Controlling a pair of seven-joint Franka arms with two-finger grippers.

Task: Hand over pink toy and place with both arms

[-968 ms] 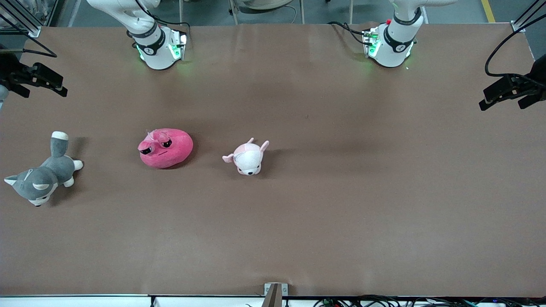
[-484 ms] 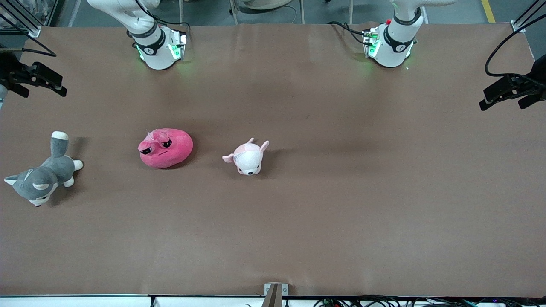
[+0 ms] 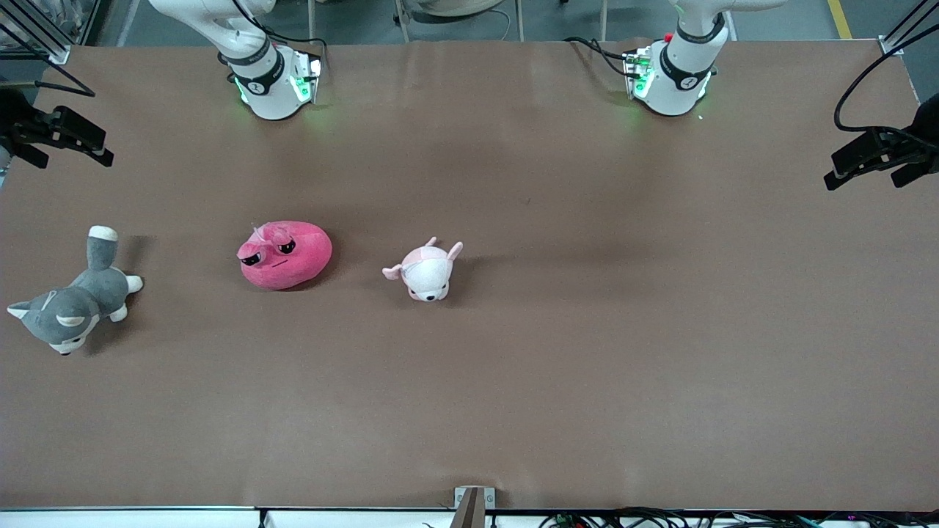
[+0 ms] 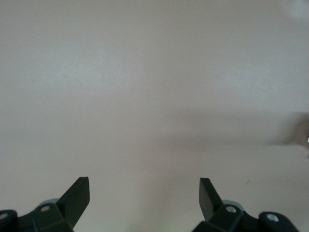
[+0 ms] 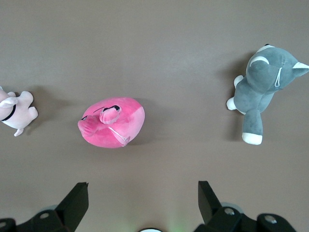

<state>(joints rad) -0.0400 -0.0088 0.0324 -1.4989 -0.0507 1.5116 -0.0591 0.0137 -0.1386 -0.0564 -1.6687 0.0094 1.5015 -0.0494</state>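
Note:
The pink toy is a hot-pink rounded plush with sleepy black eyes. It lies on the brown table toward the right arm's end. It also shows in the right wrist view. My right gripper is open and empty, high over the table beside the pink toy. My left gripper is open and empty, high over bare table toward the left arm's end. Neither gripper touches a toy.
A pale pink-and-white puppy plush lies beside the pink toy, near the table's middle. A grey-and-white cat plush lies at the right arm's end of the table. The two arm bases stand at the table's back edge.
The black hand at the right arm's end of the table has barely moved. The toys have not moved.

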